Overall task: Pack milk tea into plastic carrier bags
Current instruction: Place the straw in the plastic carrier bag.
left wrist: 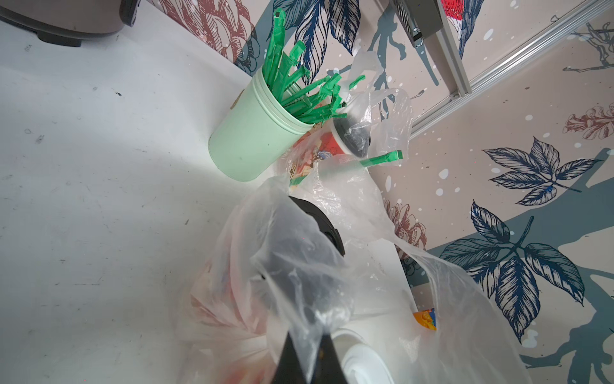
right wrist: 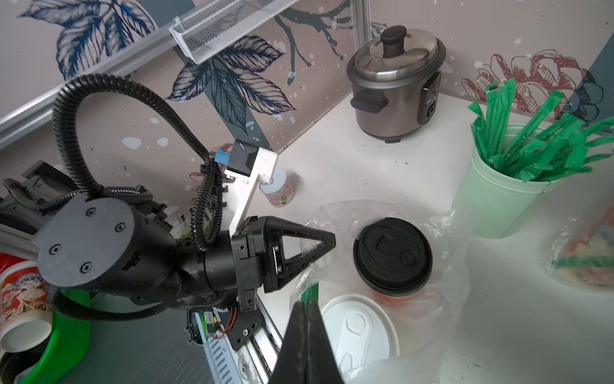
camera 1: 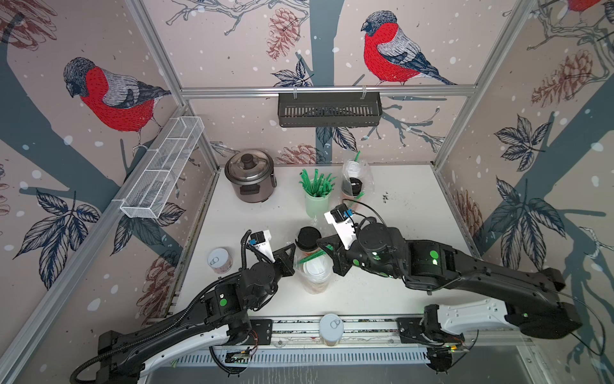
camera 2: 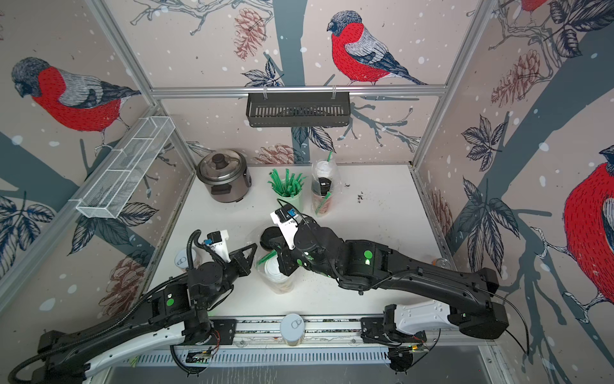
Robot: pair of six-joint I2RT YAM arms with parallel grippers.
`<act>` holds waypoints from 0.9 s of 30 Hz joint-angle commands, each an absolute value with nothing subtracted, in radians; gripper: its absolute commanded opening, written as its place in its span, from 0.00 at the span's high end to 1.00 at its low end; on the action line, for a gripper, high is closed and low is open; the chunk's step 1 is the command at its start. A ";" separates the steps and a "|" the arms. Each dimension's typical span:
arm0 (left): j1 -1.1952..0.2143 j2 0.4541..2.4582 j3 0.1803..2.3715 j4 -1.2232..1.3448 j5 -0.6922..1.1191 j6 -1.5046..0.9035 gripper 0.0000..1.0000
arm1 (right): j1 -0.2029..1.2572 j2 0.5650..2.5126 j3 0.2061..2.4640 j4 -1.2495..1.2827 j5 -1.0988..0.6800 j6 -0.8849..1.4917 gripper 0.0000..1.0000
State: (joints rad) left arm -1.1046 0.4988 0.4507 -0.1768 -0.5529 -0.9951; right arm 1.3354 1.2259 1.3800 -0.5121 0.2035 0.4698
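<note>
A clear plastic carrier bag (camera 1: 314, 287) stands mid-table with two milk tea cups in it, one black-lidded (camera 1: 307, 236) and one white-lidded (camera 1: 315, 271). My left gripper (camera 1: 294, 247) is shut on the bag's left edge; in the left wrist view the film (left wrist: 282, 266) is bunched between its fingertips (left wrist: 312, 335). My right gripper (right wrist: 307, 304) is shut on the end of a green straw (right wrist: 310, 294) at the bag's mouth, with bag film round it. A second carrier bag (camera 1: 363, 181) at the back holds a white-lidded (camera 1: 353, 166) and a black-lidded cup (camera 1: 355, 184) with green straws.
A pale green cup of green straws (camera 1: 317, 199) stands just behind the near bag. A rice cooker (camera 1: 249, 176) sits at the back left. One pull-tab can (camera 1: 219, 259) is left of my left arm, another (camera 1: 331, 327) on the front rail.
</note>
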 commanded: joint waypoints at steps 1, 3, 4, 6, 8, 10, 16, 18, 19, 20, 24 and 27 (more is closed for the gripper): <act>-1.106 0.494 0.449 -0.163 -0.562 -0.990 1.00 | 1.317 1.282 1.478 -0.666 0.131 0.408 0.99; -1.106 0.491 0.449 -0.163 -0.561 -0.988 1.00 | 1.307 1.326 1.559 -0.752 0.100 0.382 0.99; -1.107 0.491 0.449 -0.163 -0.561 -0.988 1.00 | 1.303 1.345 1.593 -0.786 0.085 0.368 0.99; -1.106 0.491 0.448 -0.159 -0.562 -0.988 1.00 | 1.299 1.394 1.660 -0.858 0.058 0.342 1.00; -1.106 0.491 0.444 -0.152 -0.560 -0.988 1.00 | 1.295 1.434 1.702 -0.904 0.024 0.325 1.00; -1.106 0.493 0.441 -0.144 -0.557 -0.988 1.00 | 1.294 1.468 1.728 -0.935 0.000 0.309 1.00; -1.106 0.498 0.443 -0.135 -0.554 -0.979 1.00 | 1.287 1.549 1.781 -1.002 -0.052 0.271 1.00; -1.106 0.496 0.442 -0.137 -0.556 -0.979 1.00 | 1.288 1.566 1.780 -0.993 -0.078 0.262 1.00; -1.106 0.494 0.443 -0.136 -0.555 -0.979 1.00 | 1.287 1.574 1.778 -0.988 -0.087 0.259 1.00; -1.106 0.494 0.442 -0.135 -0.558 -0.980 1.00 | 1.287 1.583 1.774 -0.982 -0.091 0.258 1.00; -1.106 0.488 0.443 -0.136 -0.560 -0.979 1.00 | 1.290 1.606 1.754 -0.945 -0.110 0.250 0.97; -1.106 0.487 0.445 -0.140 -0.561 -0.979 1.00 | 1.290 1.611 1.737 -0.911 -0.131 0.253 0.82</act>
